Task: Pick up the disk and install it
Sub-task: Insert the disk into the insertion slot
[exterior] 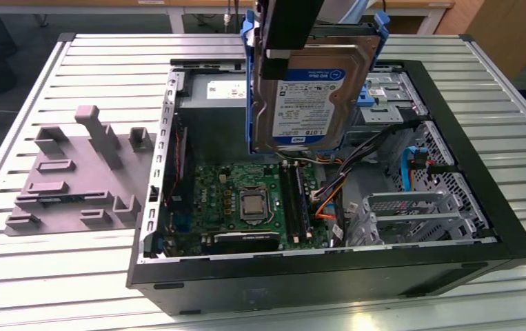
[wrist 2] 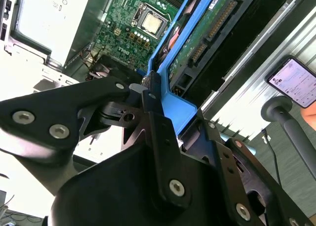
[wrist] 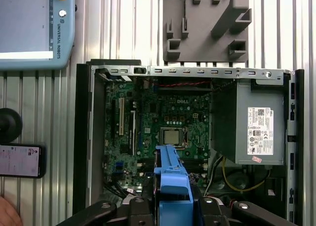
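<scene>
Above the open computer case [exterior: 480, 162], the claw [exterior: 289, 47] is gripping the disk [exterior: 314, 93], pinched closed on its edges, upright over the circuit board [exterior: 244, 200], likely risking a drop onto the cables [exterior: 336, 187] if slipping.

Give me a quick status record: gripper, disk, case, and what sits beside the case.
gripper: gripper shut on the disk, clamped at its upper end by the blue rails
disk: disk held on edge, label facing the exterior view, hanging over the motherboard
install state: not yet seated in any bay
case: computer case open on the slatted table
beside case: grey fixture plate at the exterior view's left
</scene>
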Robot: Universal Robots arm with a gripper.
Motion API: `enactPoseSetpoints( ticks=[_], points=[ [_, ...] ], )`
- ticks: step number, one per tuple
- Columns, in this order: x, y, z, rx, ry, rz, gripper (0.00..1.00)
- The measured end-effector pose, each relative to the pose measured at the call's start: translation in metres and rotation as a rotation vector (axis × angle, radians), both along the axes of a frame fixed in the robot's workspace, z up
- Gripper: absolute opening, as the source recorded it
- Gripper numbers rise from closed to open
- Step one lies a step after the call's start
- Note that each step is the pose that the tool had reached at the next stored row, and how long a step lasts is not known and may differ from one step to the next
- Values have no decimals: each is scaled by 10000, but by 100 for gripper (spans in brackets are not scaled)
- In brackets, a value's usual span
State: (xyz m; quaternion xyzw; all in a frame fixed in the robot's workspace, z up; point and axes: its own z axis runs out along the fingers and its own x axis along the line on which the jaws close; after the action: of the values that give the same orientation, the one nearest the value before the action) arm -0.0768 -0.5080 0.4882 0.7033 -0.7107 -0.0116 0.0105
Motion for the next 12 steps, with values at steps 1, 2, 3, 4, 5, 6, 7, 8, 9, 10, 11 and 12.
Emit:
enactPoseSetpoints(
  ticks=[1, 2, 3, 4, 5, 6, 7, 8, 9, 10, 11, 12],
  points=[
    [0, 0, 0, 0, 0, 0, 36],
    [0, -1, 0, -1, 0, -1, 36],
    [0, -1, 0, -1, 0, 0, 36],
    [0, -1, 0, -1, 0, 0, 36],
    [0, -2, 0, -1, 0, 0, 36],
    [0, -2, 0, 0, 0, 0, 36],
    [0, -3, 0, -1, 0, 0, 36],
    [0, -5, 0, -1, 0, 0, 36],
    [0, -10, 0, 0, 0, 1, 36],
    [1, -20, 0, -1, 1, 1, 36],
    [1, -36, 0, -1, 0, 1, 36],
    [0, -54, 0, -1, 0, 0, 36]
  ],
)
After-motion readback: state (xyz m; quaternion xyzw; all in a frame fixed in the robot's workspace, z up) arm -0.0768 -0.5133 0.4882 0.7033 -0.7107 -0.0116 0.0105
